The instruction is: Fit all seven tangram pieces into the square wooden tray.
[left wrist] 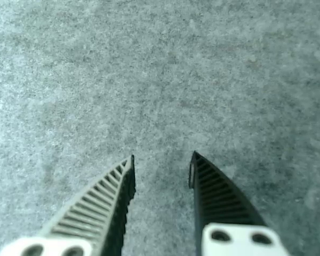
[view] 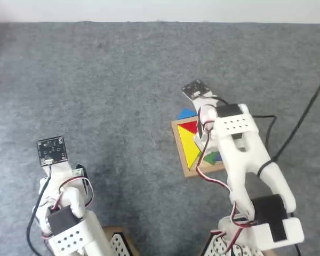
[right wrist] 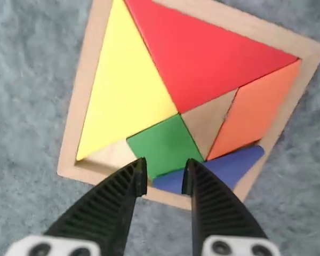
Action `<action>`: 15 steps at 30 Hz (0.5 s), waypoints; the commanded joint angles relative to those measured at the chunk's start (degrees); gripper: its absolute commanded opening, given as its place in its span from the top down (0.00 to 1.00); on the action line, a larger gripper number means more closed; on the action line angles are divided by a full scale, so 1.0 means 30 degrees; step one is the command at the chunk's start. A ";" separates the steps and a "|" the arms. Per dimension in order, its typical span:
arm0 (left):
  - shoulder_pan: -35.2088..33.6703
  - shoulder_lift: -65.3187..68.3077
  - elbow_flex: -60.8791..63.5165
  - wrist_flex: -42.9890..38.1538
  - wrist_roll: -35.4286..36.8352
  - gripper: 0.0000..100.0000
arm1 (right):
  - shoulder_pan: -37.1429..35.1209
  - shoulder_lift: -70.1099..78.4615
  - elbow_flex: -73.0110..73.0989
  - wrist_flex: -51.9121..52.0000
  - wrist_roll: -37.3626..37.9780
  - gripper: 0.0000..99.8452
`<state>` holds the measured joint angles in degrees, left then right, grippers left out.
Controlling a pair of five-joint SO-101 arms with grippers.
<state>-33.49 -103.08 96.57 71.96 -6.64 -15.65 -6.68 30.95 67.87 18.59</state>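
On the felt surface point(view: 106, 80), the right gripper point(right wrist: 165, 170), jaws parted, hung just above the blue piece point(right wrist: 229, 165), seemingly overlapping the tray point(right wrist: 83, 90) rim; left gripper point(left wrist: 162, 162), released, stood well left.

Wooden tray point(right wrist: 85, 80); fuzzy cloth point(left wrist: 160, 80), perhaps felt

You have bright, even light all over the counter point(view: 106, 80). Shadows are soft and pale and sit close under the arms point(view: 245, 154). The tray point(right wrist: 86, 90) is well lit too.
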 commanded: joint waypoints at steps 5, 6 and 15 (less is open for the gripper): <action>-0.0029 -0.0352 -0.0073 0.0088 0.0147 0.83 | -0.0220 -0.0747 0.1524 -0.0777 0.0147 0.87; -0.0029 -0.0352 -0.0073 0.0088 0.0147 0.83 | -0.0220 -0.0747 0.1641 -0.0777 0.0322 0.87; -0.0029 -0.0352 -0.0073 0.0088 0.0147 0.83 | 0.2066 -0.1040 0.1758 -0.0601 0.1084 0.87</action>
<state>-33.49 -103.08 96.57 71.96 -6.64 -13.54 -6.68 37.27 66.29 19.47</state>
